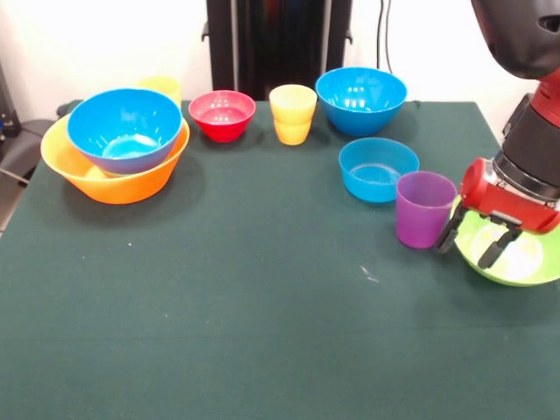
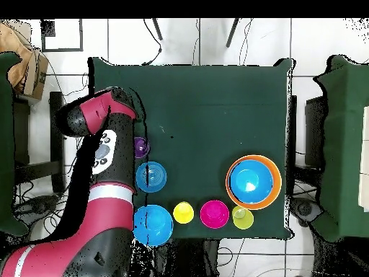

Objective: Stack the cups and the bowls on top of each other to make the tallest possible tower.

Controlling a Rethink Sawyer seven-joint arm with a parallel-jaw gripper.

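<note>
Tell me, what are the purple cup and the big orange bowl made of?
The purple cup looks like shiny, slightly see-through plastic: light glows through its wall. The big orange bowl seems solid glossy plastic too, smooth with bright highlights along its rim. Plastic is only a guess from the look.

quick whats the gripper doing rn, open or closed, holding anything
Gripper: open, holding nothing, fingers spread over the near rim of the lime green bowl, next to the purple cup.

The gripper (image 1: 477,243) hangs open over the lime green bowl (image 1: 525,262), beside the purple cup (image 1: 423,210)
</note>
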